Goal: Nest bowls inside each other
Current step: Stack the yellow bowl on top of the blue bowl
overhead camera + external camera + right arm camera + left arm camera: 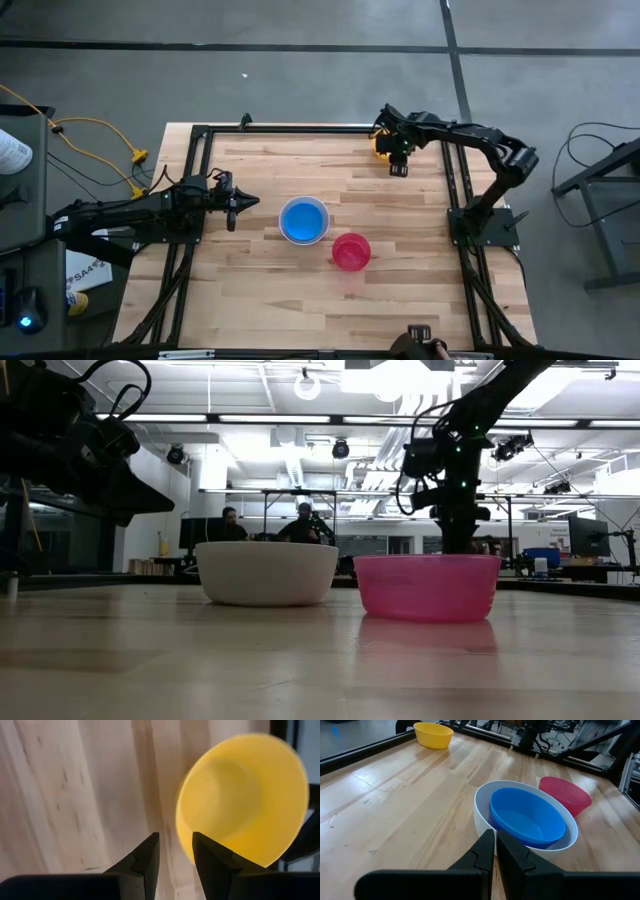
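Bowls inspected: the blue bowl [303, 219] sits nested in the white bowl [485, 805] at mid-table, the red bowl [351, 251] just beside them, apart from the white rim. The yellow bowl [245, 795] lies at the table's far right corner. My right gripper [175, 851] hangs over its near rim, fingers parted, holding nothing. My left gripper [495, 851] waits left of the white bowl, pinched shut and empty

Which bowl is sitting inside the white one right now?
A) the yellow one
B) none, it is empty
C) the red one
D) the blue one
D: the blue bowl sits nested inside the white bowl, while the red bowl stands beside them and the yellow bowl lies far off by the table's edge.
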